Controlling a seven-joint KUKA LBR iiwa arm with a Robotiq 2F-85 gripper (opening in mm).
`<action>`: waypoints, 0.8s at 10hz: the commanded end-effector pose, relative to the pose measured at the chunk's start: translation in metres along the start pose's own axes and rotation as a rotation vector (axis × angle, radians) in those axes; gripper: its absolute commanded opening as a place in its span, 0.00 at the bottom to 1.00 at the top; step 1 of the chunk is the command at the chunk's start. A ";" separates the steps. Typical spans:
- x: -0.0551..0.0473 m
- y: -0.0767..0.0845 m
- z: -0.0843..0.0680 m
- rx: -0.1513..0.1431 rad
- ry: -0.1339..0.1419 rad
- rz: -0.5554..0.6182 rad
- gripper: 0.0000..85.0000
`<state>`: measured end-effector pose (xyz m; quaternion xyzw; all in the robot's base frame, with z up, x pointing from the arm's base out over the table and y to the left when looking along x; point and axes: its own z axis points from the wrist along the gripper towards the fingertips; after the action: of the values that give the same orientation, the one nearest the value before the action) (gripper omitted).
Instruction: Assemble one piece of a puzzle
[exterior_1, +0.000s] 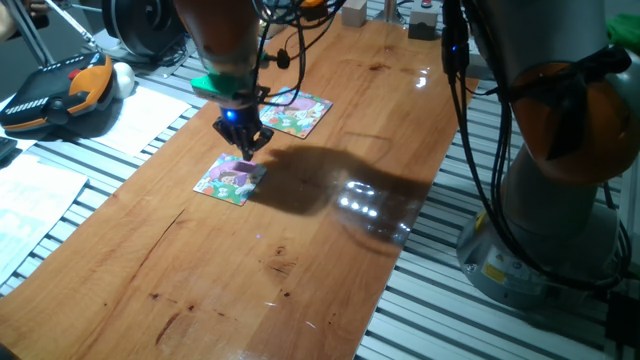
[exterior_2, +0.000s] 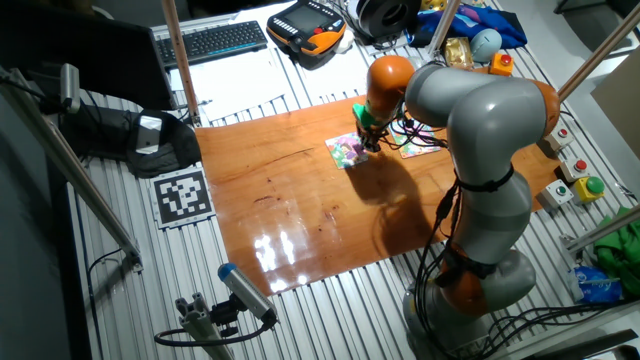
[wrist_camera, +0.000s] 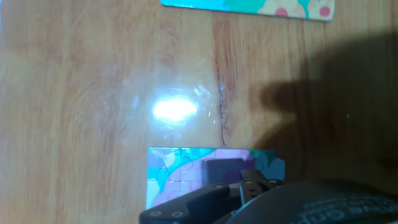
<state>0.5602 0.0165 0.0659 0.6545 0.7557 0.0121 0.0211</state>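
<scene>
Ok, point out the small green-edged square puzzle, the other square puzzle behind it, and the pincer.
Small green-edged square puzzle (exterior_1: 229, 181), one fixed view, its middle.
Larger lilac-and-white square puzzle (exterior_1: 303, 115), one fixed view, its right half.
Pincer (exterior_1: 243, 148), one fixed view, between its fingertips.

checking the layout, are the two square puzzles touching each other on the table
No: in one fixed view, bare wood separates the puzzle under the gripper from the other puzzle farther back.
</scene>
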 end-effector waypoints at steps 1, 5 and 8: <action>-0.002 -0.002 -0.005 0.008 -0.003 -0.034 0.00; -0.010 -0.011 -0.025 0.039 -0.055 -0.346 0.00; -0.014 -0.016 -0.034 0.046 -0.058 -0.512 0.00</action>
<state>0.5447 0.0005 0.0996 0.5477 0.8356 -0.0331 0.0262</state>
